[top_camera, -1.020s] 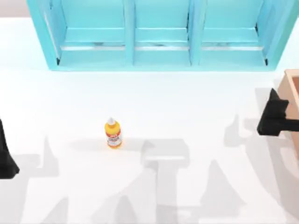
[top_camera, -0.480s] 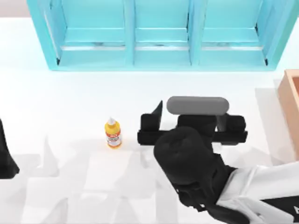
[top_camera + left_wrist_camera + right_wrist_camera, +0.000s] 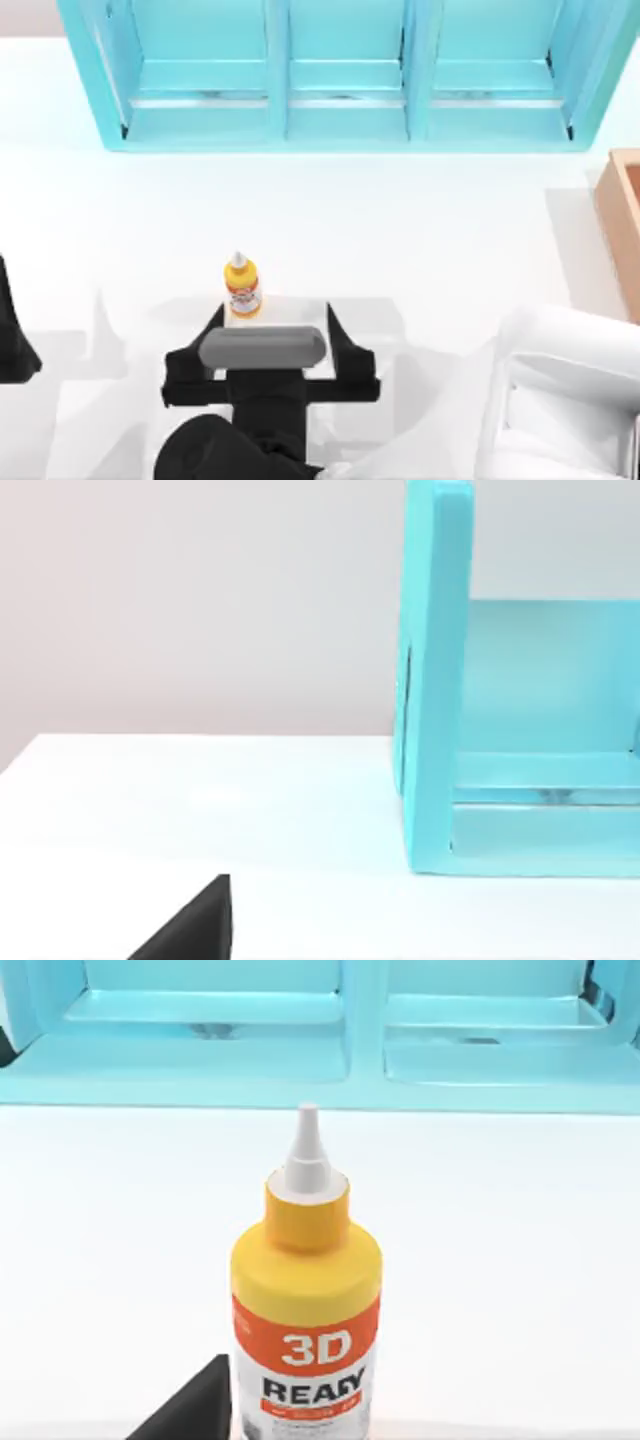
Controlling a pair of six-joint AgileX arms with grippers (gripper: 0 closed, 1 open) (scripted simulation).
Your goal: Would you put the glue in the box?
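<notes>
Your right gripper just beside upright glue, jaws apart, likely not touching it. Box at surface's right edge. Left gripper parked left, jaws' state unclear.

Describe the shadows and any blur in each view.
Top view: soft grey arm shadows lie across the white table around the glue, with the right end effector open just before it. Right wrist view: the glue is sharp, its label readable. Left wrist view: evenly lit shelf, no hard shadows.

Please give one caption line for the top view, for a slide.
Right gripper, open, poised beside the upright glue; box at the table's right edge.
</notes>
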